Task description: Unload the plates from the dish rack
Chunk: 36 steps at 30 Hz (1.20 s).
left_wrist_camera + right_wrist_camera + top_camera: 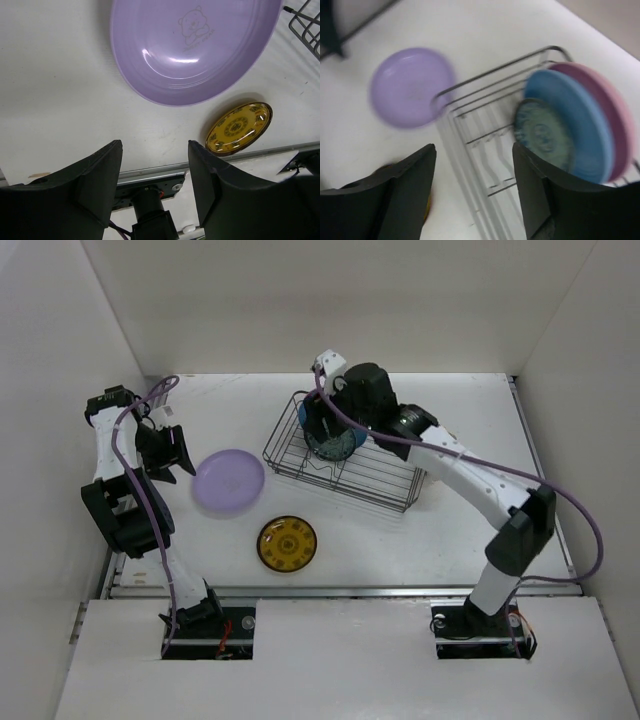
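- The lavender plate [229, 482] lay flat on the white table [420, 540], left of the dish rack [385, 485]. The small yellow plate [287, 544] lay nearer the arm bases, apart from it. Both looked already unloaded and were set clear of the rack, which left room for more.
- The left gripper [155, 150] hung just left of the lavender plate, jaws spread with nothing between them.
- Three plates stood on edge at the rack's far-left end: a pink plate [620, 110] rearmost, a light blue plate [585, 125] just in front of it, and a smaller teal-patterned plate [542, 135] foremost. The wire dividers apparently kept them upright.
- The right gripper [473, 150] hovered over them, fingers parted and gripping nothing. It was probably lined up for the teal-patterned plate, the foremost and the easiest to reach.
- The right wrist view was blurred, so I could not tell whether the racked plates touched.
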Available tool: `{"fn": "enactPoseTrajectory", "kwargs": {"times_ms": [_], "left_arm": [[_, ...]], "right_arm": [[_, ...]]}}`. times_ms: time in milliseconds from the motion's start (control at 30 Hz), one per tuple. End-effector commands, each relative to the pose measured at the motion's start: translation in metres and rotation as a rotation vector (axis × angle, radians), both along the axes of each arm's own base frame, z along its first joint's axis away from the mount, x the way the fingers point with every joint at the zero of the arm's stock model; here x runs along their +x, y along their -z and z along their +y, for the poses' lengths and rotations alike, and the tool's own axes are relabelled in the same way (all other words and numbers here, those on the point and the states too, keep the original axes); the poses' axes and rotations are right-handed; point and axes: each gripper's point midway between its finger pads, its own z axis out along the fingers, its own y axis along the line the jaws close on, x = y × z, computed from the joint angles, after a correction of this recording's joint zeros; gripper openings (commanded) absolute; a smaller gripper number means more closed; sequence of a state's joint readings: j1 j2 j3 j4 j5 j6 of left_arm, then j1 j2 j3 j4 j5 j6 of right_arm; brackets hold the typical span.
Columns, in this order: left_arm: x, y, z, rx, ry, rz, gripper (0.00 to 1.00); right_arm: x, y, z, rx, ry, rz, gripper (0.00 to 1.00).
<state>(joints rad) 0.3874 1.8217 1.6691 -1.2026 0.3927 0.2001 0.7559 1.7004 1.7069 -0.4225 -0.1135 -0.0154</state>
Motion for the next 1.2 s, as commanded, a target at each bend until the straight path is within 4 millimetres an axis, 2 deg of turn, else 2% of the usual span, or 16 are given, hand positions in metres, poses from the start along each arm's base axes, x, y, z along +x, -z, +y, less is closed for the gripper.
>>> {"fn": "enactPoseTrajectory", "kwargs": {"times_ms": [0,67,233,267,300,367,567,667,700,733,800,1000,1033,1100,1133,1167], "left_arm": [[-0.005,-0.025,-0.004,0.007,0.003,-0.052,0.52],[-0.005,-0.025,-0.004,0.007,0.003,-0.052,0.52],[-0.008,-0.022,-0.003,0.015,0.01,-0.042,0.52],[-0.008,-0.022,-0.003,0.015,0.01,-0.042,0.52],[-0.008,-0.021,-0.001,0.025,0.009,-0.038,0.52],[-0.01,-0.019,-0.002,0.021,0.009,-0.029,0.52],[-0.011,-0.015,-0.004,0.006,0.01,-0.016,0.53],[-0.008,-0.011,-0.003,0.002,0.01,-0.006,0.53],[-0.008,-0.011,-0.003,0.002,0.01,-0.006,0.53],[-0.008,-0.008,-0.003,-0.002,0.01,0.004,0.53],[-0.005,-0.011,-0.002,0.002,0.01,-0.007,0.53],[-0.006,-0.01,-0.006,-0.021,0.003,-0.004,0.53],[-0.006,-0.01,-0.006,-0.021,0.003,-0.004,0.53],[-0.008,-0.008,-0.007,-0.025,0.003,0.005,0.53],[-0.005,-0.008,-0.006,-0.021,0.003,-0.004,0.53],[-0.007,-0.006,-0.006,-0.025,0.003,0.005,0.53]], "right_arm": [[0.076,0.066,-0.036,-0.132,0.329,0.046,0.67],[0.101,0.077,-0.041,-0.14,0.372,0.048,0.63],[0.129,0.108,-0.056,-0.212,0.443,0.089,0.59],[0.134,0.104,-0.061,-0.204,0.454,0.084,0.58],[0.136,0.111,-0.063,-0.22,0.467,0.087,0.58],[0.144,0.11,-0.073,-0.236,0.517,0.071,0.58],[0.134,0.118,-0.066,-0.229,0.458,0.11,0.57],[0.129,0.126,-0.062,-0.242,0.404,0.116,0.33],[0.13,0.133,-0.061,-0.25,0.404,0.125,0.09],[0.13,0.133,-0.061,-0.251,0.404,0.125,0.0],[0.129,0.139,-0.067,-0.275,0.422,0.132,0.0],[0.119,0.084,-0.074,-0.265,0.403,-0.043,0.0],[0.115,0.081,-0.076,-0.279,0.411,-0.062,0.0],[0.111,0.055,-0.078,-0.262,0.414,-0.125,0.0],[0.111,0.053,-0.084,-0.275,0.436,-0.14,0.0],[0.107,0.039,-0.082,-0.255,0.443,-0.166,0.0]]}}
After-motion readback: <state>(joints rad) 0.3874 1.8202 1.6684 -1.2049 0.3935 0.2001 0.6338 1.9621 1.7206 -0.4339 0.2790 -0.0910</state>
